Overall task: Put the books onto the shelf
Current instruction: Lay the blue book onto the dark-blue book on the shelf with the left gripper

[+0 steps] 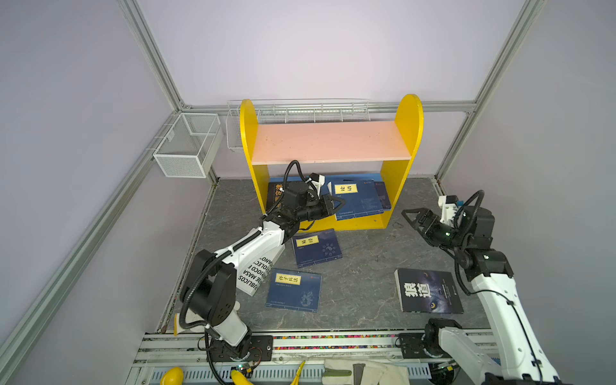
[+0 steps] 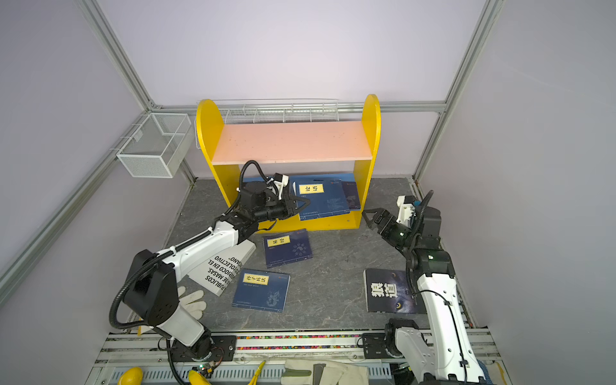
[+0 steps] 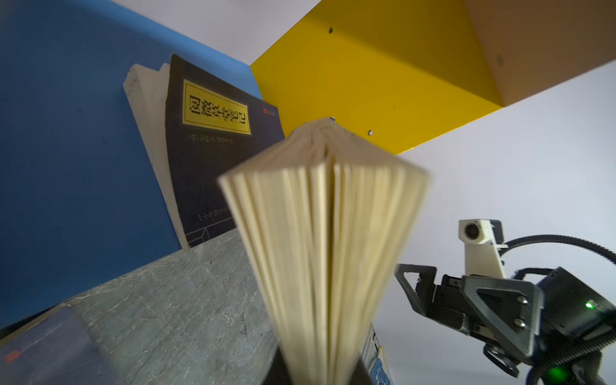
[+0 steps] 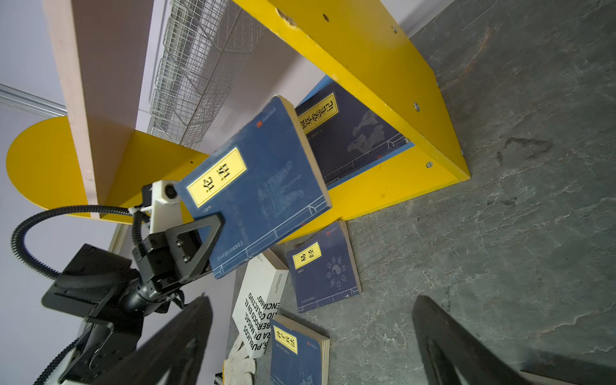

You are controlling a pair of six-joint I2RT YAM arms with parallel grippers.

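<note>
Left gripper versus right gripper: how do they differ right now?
The left gripper is shut on a navy book; the right gripper is open and empty. The left gripper is at the shelf's lower opening; the right gripper hangs outside its side panel. Both are black.

You are looking at a grey stone-patterned tabletop [image 1: 363, 253], and everything else is sitting around it. Off its far left corner, a box-shaped white mesh basket [image 1: 186, 143] is hanging on the side wall's frame. Above its far edge, a long, shallow wire basket [image 1: 293, 115] is running along the back wall. At its near left corner, 1 white glove [image 2: 193, 301] is lying with its fingers spread. Just past its near edge, a rail with a multicoloured strip [image 1: 333, 336] is stretching across. Beyond that rail, pale work gloves [image 1: 363, 371] are lying in a heap near 3 yellow items [image 1: 171, 376], which are too cropped to identify. Aluminium frame posts [image 1: 150, 53] are rising from its 2 far corners against lilac walls [image 1: 316, 50].
</note>
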